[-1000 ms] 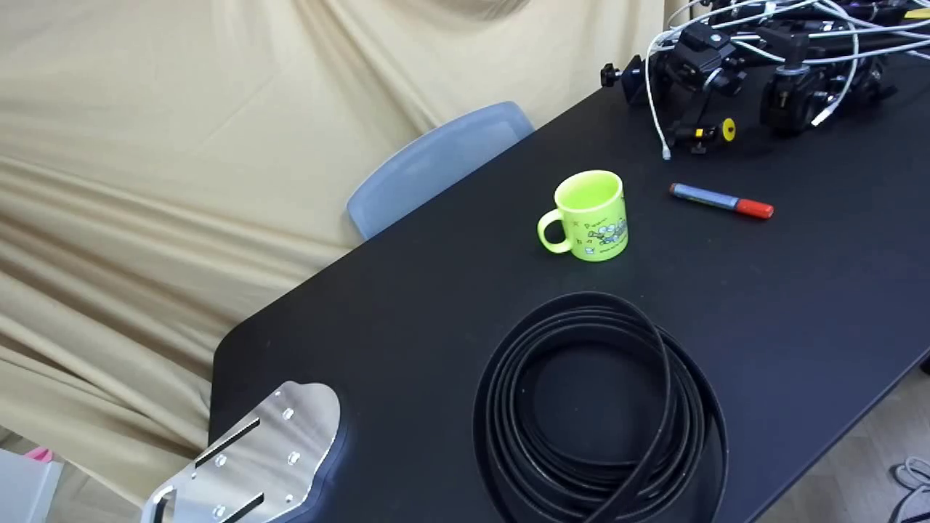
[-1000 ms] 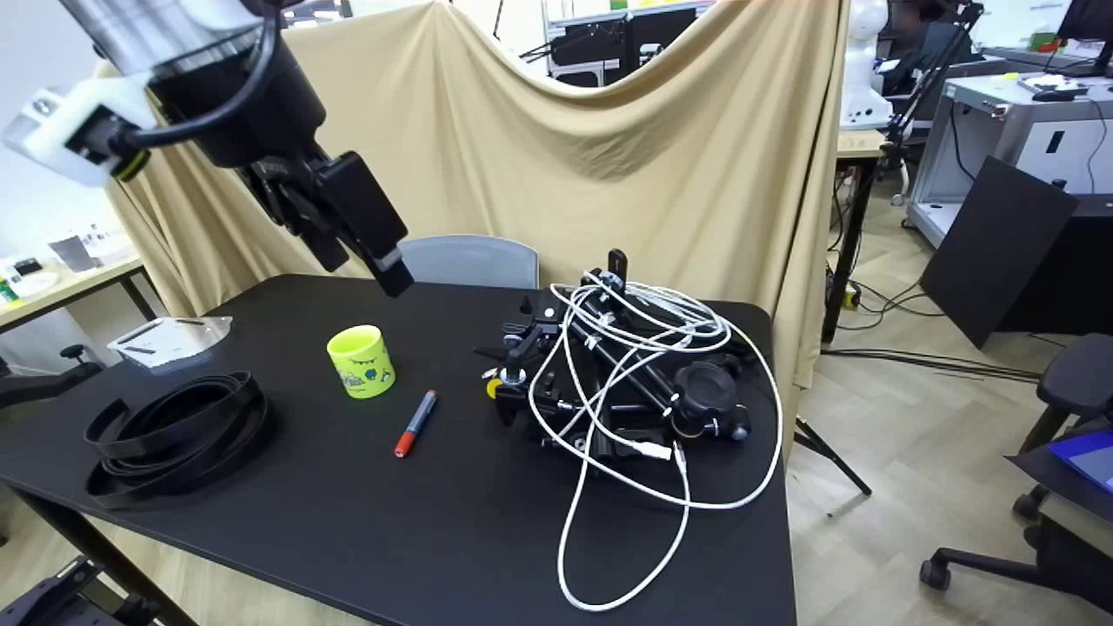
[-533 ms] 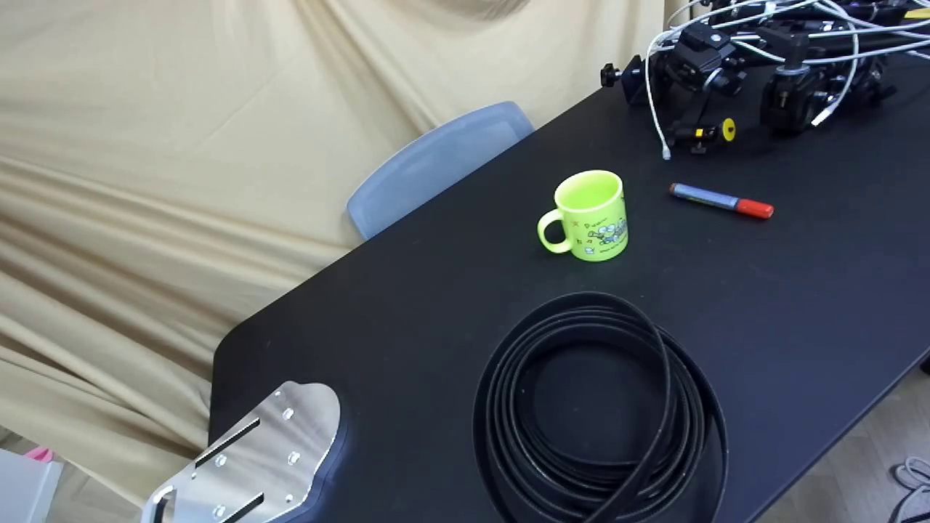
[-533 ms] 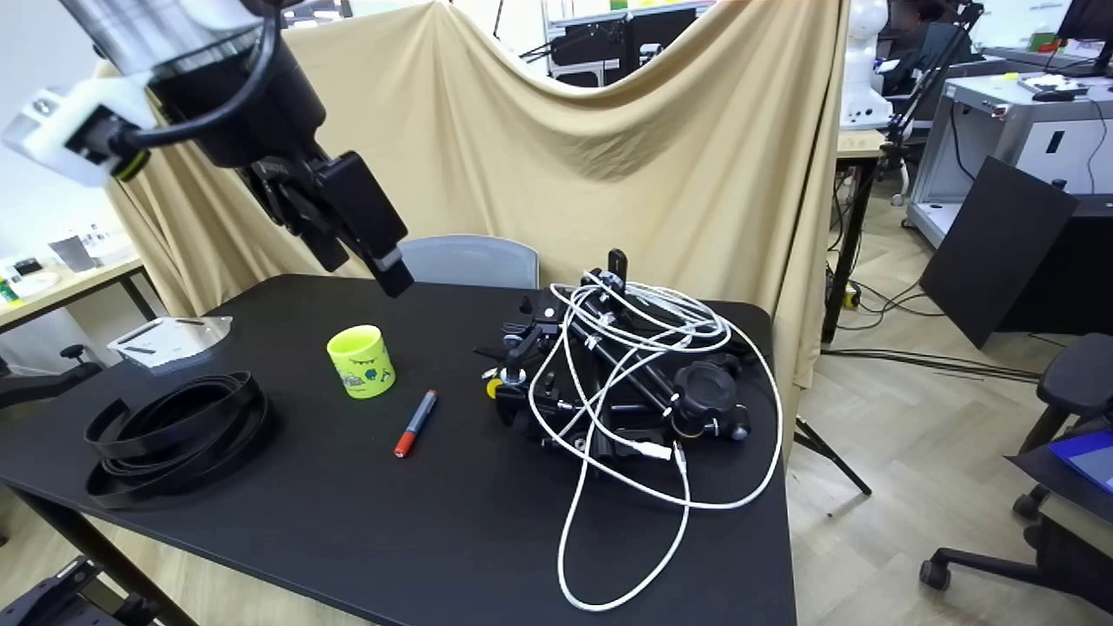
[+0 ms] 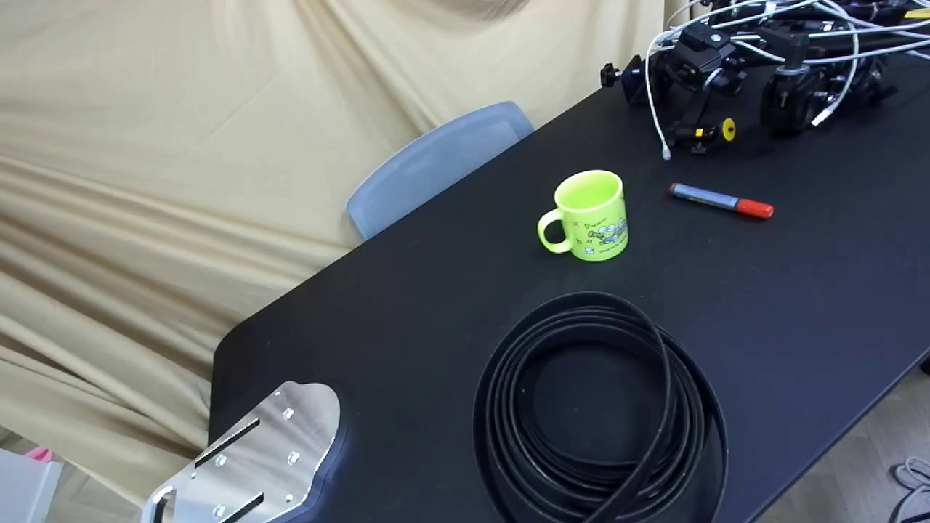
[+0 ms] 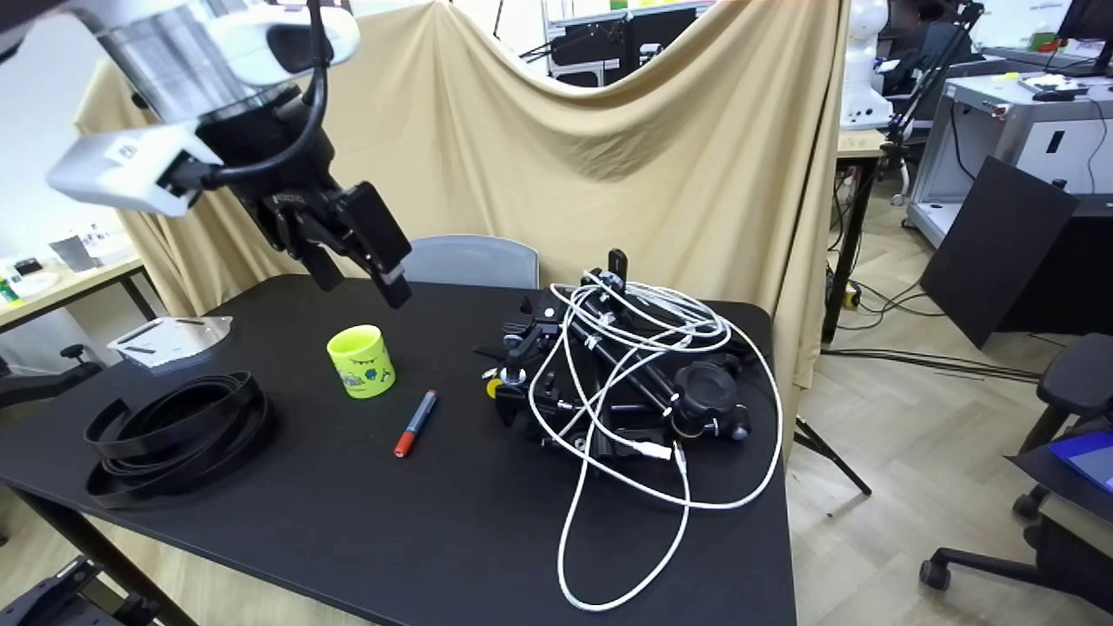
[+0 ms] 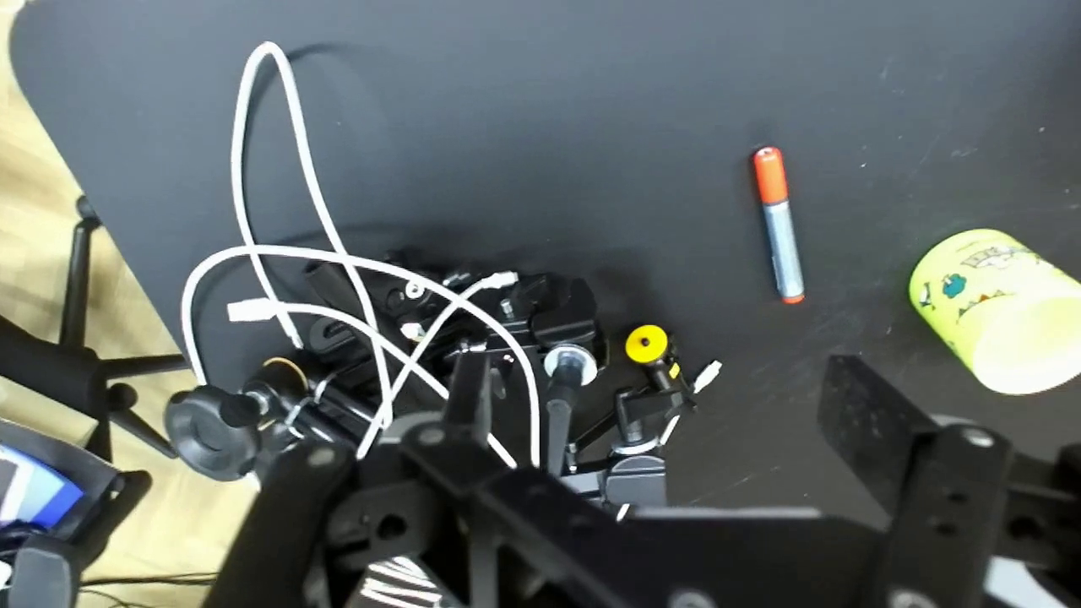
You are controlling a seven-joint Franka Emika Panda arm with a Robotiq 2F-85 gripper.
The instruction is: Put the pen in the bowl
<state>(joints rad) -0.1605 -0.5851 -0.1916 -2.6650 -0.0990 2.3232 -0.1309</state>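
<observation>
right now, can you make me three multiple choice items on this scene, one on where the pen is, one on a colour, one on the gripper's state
1. Where is the pen relative to the mug?
A: inside it
B: leaning on it
C: beside it, on the table

2. What colour is the mug's wall?
A: red
B: lime green
C: dark blue

3. What is the state of the gripper?
A: open, holding nothing
B: shut on the pen
C: shut on the mug

1: C, since table surface shows between pen and mug in all three views.
2: B, since the wall is lime green, with small printed figures on it.
3: A, since its jaws stand apart in the wrist view, and pen and mug both rest on the table.
</observation>
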